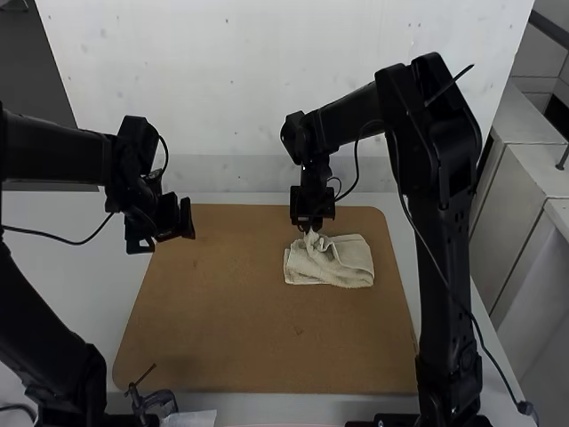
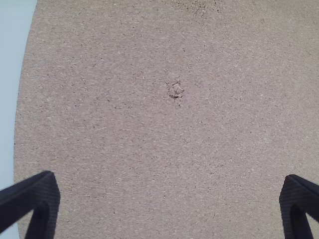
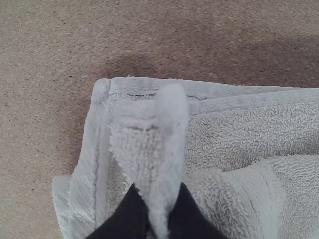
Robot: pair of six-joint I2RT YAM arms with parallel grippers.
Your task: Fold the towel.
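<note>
**Off-white terry towel (image 1: 342, 266) pinched up by the right black two-fingered tool (image 1: 311, 228) on a brown board (image 1: 222, 311)**

From where I stand, the board is a broad, matte, rectangular sheet with rounded corners, lying flat on a smooth white tabletop (image 1: 100, 289). Its surface is finely flecked, and up close in the left wrist view I can make out a small chipped mark (image 2: 174, 91) and a rougher patch (image 2: 197, 6) near it. White tabletop borders the board at its sides and far edge. Behind it rises a pale, flat upright panel (image 1: 240, 89) dotted with tiny dark specks, greyer along its foot. Over to the right stand light, box-like cabinets (image 1: 524, 205).

The towel lies on the far right part of the board, folded into a compact, roughly oblong bundle. The right wrist view shows stacked layers with a smooth hemmed band along one edge, and soft rumples across the top. The right tool is closed on a gathered peak of the cloth, while the rest of the bundle sits on the board.

The left black two-fingered tool (image 1: 165, 233) is over the far left part of the board, well apart from the towel, its fingers spread wide with nothing between them. At the near edge sits a dark metal clamp-like piece (image 1: 156, 401), with a flat white piece (image 1: 191, 418) beside it.
</note>
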